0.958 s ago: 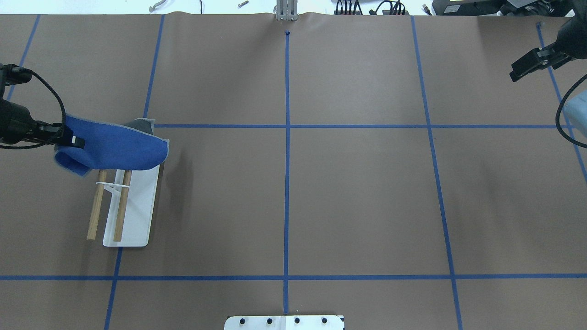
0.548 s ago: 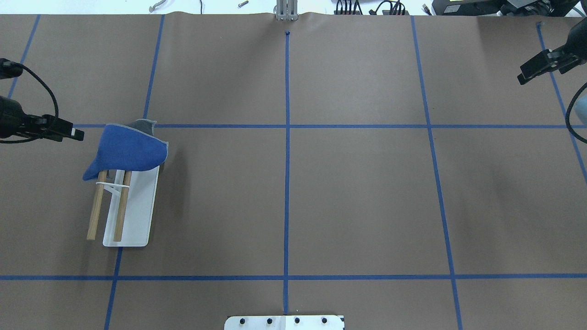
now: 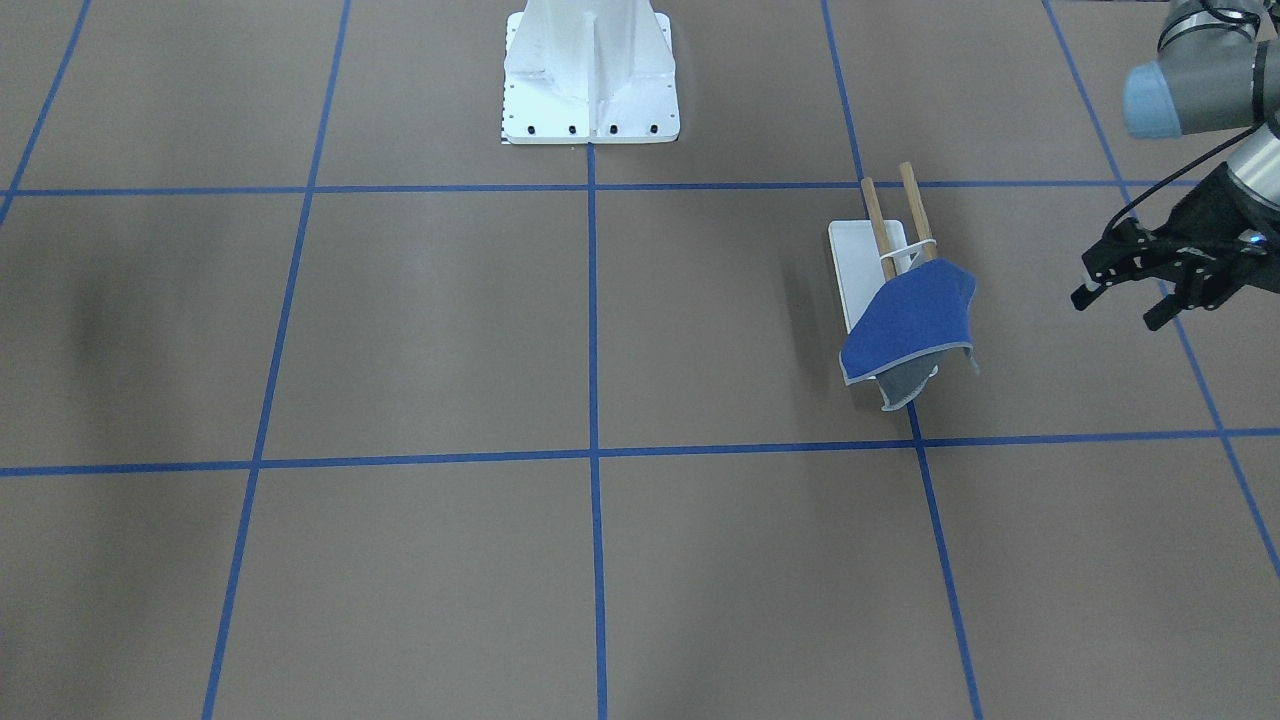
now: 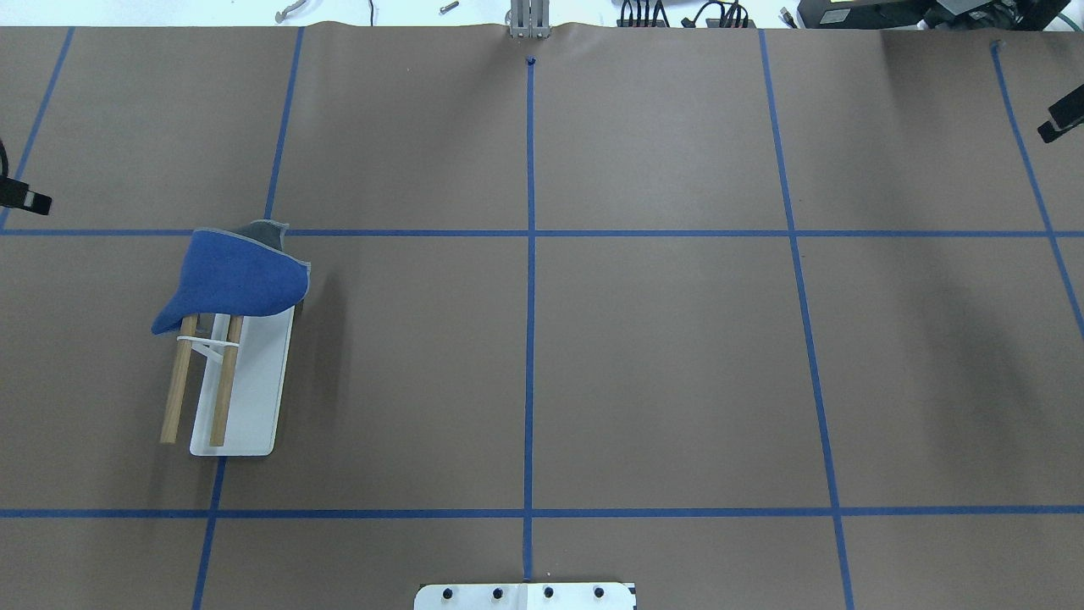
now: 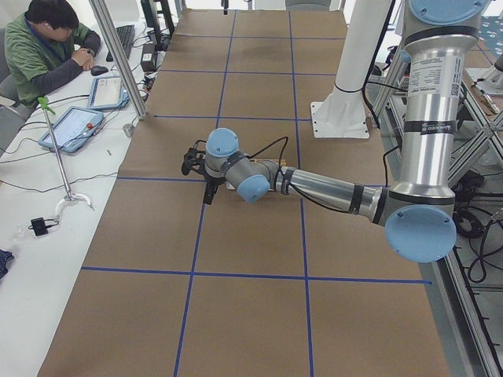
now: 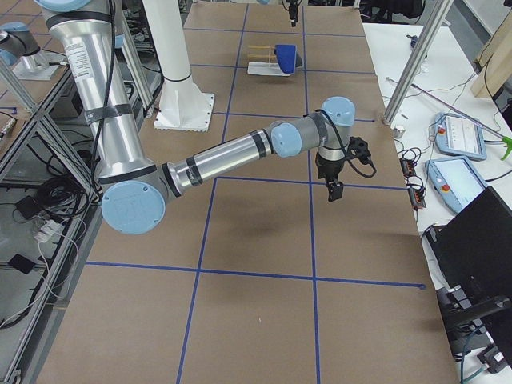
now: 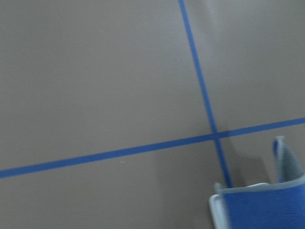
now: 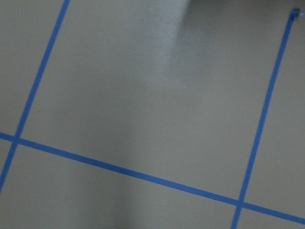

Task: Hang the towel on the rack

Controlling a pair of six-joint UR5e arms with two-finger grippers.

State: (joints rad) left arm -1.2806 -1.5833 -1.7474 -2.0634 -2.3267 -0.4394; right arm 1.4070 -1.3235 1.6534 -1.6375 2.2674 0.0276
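Nearest us, the rack [image 4: 254, 407] shows its dowels [image 4: 176, 390] bare. Further along, the towel [image 4: 233, 280] drapes across both, sides drooping either way so its own weight holds it. Hung, we'd judge. Out wide, the left gripper [image 3: 1114, 310] hovers well apart, fingers spread, empty. Farthest, the right gripper [image 4: 1060, 125]: spread or pressed together, we cannot tell.

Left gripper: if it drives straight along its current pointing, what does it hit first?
Likely the towel draped on the rack: the left gripper points toward it, open. Height is unclear; it might pass above.
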